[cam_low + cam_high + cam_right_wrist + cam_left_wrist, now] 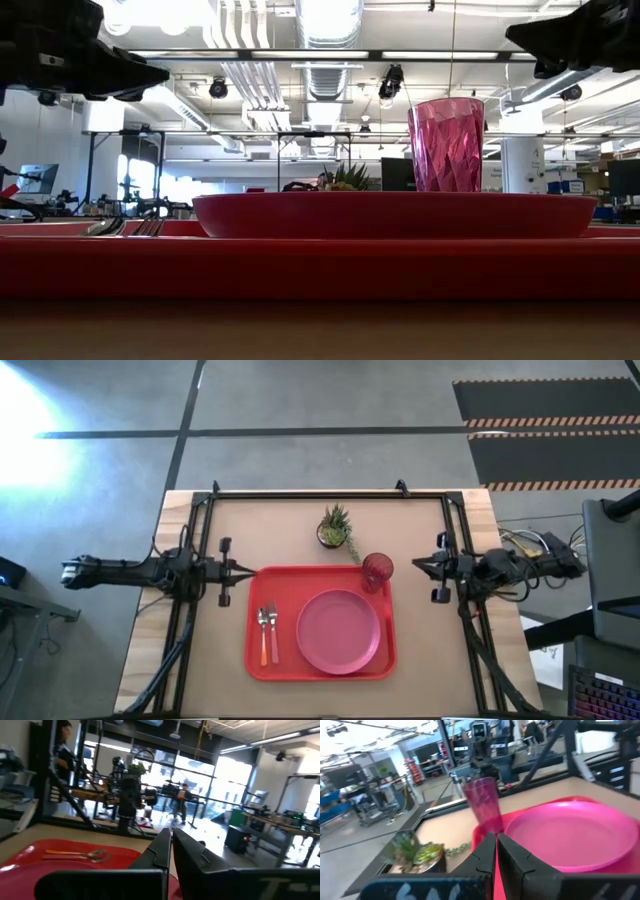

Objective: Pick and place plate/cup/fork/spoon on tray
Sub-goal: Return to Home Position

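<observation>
Set for service: all four pieces sit on the red tray (pixel 262 672) in the middle of the table (pixel 425 650), in what reads as the closing moment of your job. The pink plate (pixel 338 631) lies flat on the tray's right half. The cup (pixel 377 570) stands upright in the tray's right corner on the plant's side, just beyond the plate's rim. The spoon (pixel 264 638) and the fork (pixel 273 628) lie side by side on the tray's left part, heads toward the plant's side. The spoon is the outer one, and both lie apart from the plate. A small potted plant (pixel 336 527) stands off the tray and has no part in the task.

Your left gripper (pixel 248 569) hangs just off the tray's left corner on that same side, raised above the table. Its wrist view shows the fingers pressed together and holding nothing. The right gripper (pixel 414 563) mirrors it just beside the cup, off the tray's right edge, likewise closed on nothing. Neither touches any dish.

Judged from this, nothing is left for you to pick or place. The one open item is parking both arms, and they look at or near rest. Mind the cup beside the right gripper if you move that arm.
</observation>
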